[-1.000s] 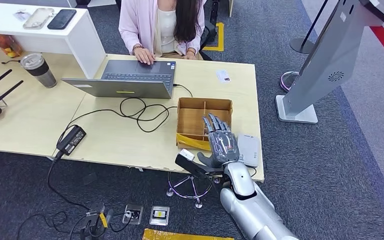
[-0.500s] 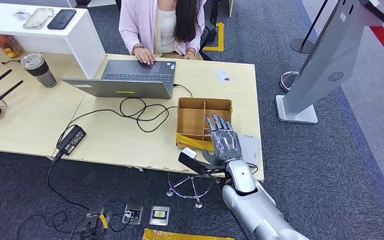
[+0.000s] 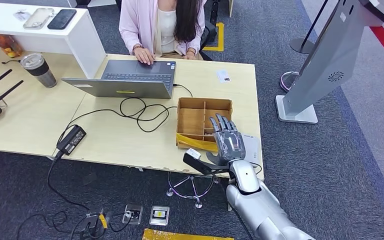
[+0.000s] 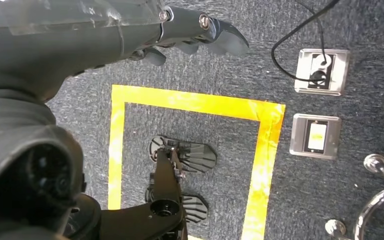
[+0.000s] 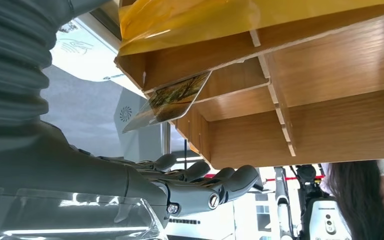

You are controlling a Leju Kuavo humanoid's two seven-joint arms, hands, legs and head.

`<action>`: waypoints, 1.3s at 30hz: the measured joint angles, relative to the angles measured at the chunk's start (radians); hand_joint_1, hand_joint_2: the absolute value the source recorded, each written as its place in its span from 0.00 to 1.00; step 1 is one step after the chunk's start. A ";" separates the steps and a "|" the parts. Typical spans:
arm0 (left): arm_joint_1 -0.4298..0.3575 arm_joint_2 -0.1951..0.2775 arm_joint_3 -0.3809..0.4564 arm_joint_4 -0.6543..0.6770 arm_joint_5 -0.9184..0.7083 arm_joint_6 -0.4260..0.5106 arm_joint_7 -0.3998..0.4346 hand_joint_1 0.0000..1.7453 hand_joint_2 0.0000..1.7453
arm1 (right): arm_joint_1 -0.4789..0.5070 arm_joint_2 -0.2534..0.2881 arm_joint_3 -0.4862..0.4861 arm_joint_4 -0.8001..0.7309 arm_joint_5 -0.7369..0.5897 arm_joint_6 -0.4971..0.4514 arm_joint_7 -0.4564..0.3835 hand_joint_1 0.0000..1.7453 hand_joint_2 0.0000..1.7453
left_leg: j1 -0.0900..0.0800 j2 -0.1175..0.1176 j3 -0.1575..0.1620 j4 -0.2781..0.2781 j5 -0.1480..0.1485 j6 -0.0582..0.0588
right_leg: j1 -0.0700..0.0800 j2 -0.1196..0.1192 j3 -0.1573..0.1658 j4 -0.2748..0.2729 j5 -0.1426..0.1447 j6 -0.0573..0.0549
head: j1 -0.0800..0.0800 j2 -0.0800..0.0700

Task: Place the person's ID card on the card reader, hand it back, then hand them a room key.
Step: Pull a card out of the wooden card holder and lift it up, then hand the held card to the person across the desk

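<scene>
Apparently at the room-key step, the right hand hovers empty with fingers spread over the wooden tray, beside the grey card reader, where a picture-printed card leans in a near compartment; next it must pinch that card and lift.

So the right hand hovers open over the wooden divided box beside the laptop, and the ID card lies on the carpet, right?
Not the carpet: the head view shows the ID card on the desk, past the wooden divided box. The right hand does hover open over that box, beside the laptop.
</scene>
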State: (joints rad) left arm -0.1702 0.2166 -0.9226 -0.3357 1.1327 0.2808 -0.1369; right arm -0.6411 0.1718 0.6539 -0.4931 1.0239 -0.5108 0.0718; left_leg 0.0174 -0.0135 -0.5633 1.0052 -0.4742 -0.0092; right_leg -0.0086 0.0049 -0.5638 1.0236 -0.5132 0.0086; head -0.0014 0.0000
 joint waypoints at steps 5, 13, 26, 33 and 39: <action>0.003 -0.003 0.004 -0.005 -0.012 0.041 0.040 0.00 0.00 | -0.012 -0.010 -0.004 0.010 0.000 0.001 -0.007 0.00 1.00 | 0.000 0.000 0.000 0.000 0.000 0.000 | 0.000 0.000 0.000 0.000 0.000 0.000 | 0.000 0.000; 0.022 0.026 0.003 -0.076 -0.015 0.110 0.147 0.00 0.00 | -0.018 -0.022 -0.010 0.023 -0.001 0.002 -0.039 0.24 1.00 | 0.000 0.000 0.000 0.000 0.000 0.000 | 0.000 0.000 0.000 0.000 0.000 0.000 | 0.000 0.000; 0.053 0.168 -0.038 -0.330 0.011 0.268 0.302 0.00 0.00 | -0.017 -0.025 -0.014 0.031 -0.017 0.003 -0.088 0.83 1.00 | 0.000 0.000 0.000 0.000 0.000 0.000 | 0.000 0.001 0.000 0.000 0.000 0.000 | 0.000 0.000; 0.054 0.207 -0.099 -0.459 0.002 0.327 0.345 0.00 0.00 | -0.011 -0.033 -0.014 0.031 -0.034 0.001 -0.119 0.21 1.00 | 0.000 0.000 0.000 0.000 0.000 0.000 | 0.000 0.001 0.000 0.000 0.000 0.000 | 0.000 0.000; 0.053 0.220 -0.144 -0.529 0.005 0.341 0.393 0.00 0.00 | 0.001 -0.043 -0.014 0.031 -0.051 0.000 -0.135 0.78 1.00 | 0.000 0.000 0.000 0.000 0.000 0.000 | 0.000 0.001 0.000 0.000 0.000 0.000 | 0.000 0.000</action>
State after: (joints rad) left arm -0.1171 0.4369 -1.0665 -0.8651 1.1378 0.6223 0.2556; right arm -0.6402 0.1292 0.6401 -0.4620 0.9726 -0.5108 -0.0636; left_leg 0.0175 -0.0132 -0.5633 1.0053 -0.4741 -0.0095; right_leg -0.0085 0.0061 -0.5642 1.0236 -0.5132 0.0085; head -0.0016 0.0000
